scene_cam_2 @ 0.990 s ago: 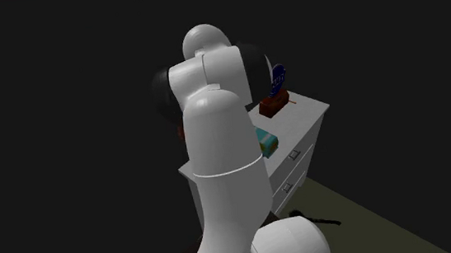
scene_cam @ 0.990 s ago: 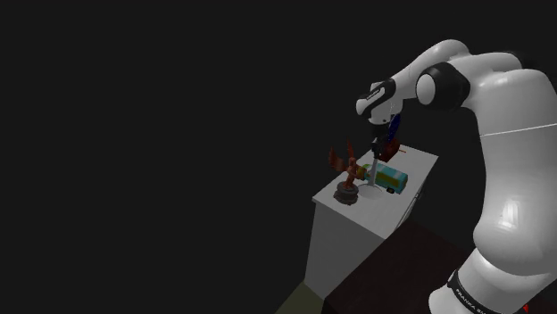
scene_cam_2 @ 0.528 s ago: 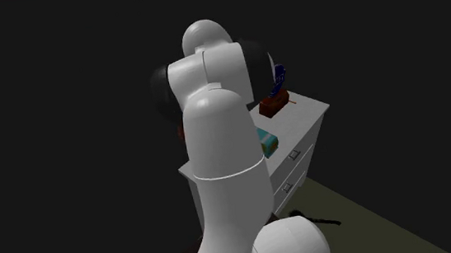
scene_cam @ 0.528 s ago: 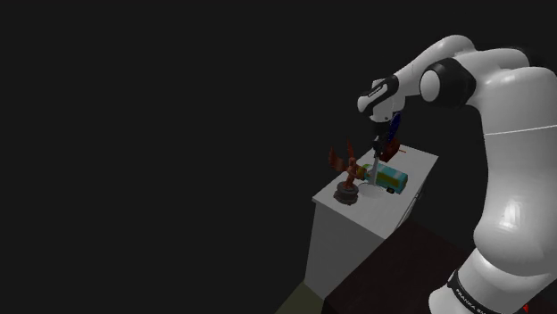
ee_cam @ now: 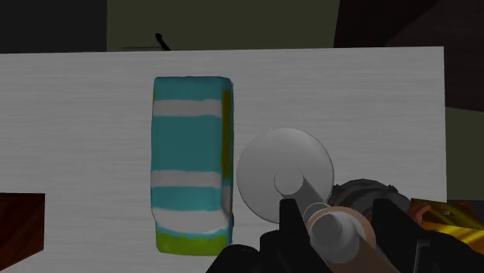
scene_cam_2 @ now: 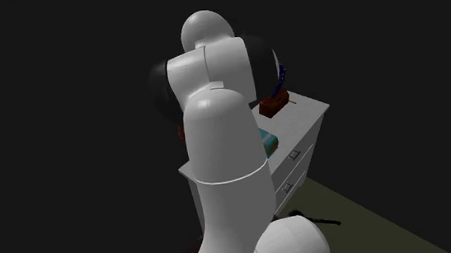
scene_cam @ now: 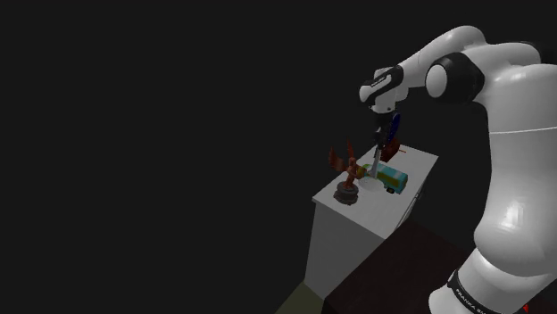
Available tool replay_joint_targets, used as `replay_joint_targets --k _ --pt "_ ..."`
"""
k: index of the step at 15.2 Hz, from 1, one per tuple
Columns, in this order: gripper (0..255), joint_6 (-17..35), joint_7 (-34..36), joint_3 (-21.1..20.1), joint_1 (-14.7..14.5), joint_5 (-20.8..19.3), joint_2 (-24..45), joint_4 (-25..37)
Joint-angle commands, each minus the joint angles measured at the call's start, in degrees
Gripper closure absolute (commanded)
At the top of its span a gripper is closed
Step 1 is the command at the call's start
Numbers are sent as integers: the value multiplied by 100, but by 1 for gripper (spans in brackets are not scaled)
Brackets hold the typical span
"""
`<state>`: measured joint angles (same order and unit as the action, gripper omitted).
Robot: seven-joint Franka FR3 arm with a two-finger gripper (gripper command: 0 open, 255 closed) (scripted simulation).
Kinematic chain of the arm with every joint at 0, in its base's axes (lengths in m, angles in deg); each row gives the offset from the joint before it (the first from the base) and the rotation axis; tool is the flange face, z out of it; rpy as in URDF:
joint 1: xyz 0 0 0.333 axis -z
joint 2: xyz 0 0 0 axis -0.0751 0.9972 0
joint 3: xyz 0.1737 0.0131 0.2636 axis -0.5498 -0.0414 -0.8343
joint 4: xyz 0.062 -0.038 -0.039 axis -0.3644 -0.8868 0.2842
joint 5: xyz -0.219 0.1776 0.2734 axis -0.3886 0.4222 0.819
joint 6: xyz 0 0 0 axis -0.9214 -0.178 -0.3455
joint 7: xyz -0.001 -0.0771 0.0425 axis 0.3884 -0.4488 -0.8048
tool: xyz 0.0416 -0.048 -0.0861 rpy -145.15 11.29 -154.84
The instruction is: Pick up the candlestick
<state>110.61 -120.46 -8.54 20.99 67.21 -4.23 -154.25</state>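
Gripping the grey candlestick (ee_cam: pixel 273 167) near its top with the black gripper (ee_cam: pixel 337 223), a finger pressed on each side. Narrow claw, closed around the stem, not wide. Hanging straight down over the middle of the white dresser (ee_cam: pixel 77 116) top, round foot lowest, right beside the long edge of the blue and white striped box (ee_cam: pixel 190 155). Near the dark pot (scene_cam: pixel 346 193) by a corner of the dresser top, not touching it. Done, by the look of it: reaching and grabbing. Left to do: lifting up high and clear. Cannot tell whether lifted off the top yet; looks very low, maybe just touching.
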Motion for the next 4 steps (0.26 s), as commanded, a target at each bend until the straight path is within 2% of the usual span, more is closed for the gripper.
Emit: replay_joint_targets --k 1,4 --pt "255 -127 -12 16 -3 -21 -67 65" --pt "255 -198 -15 23 -7 -32 -103 103"
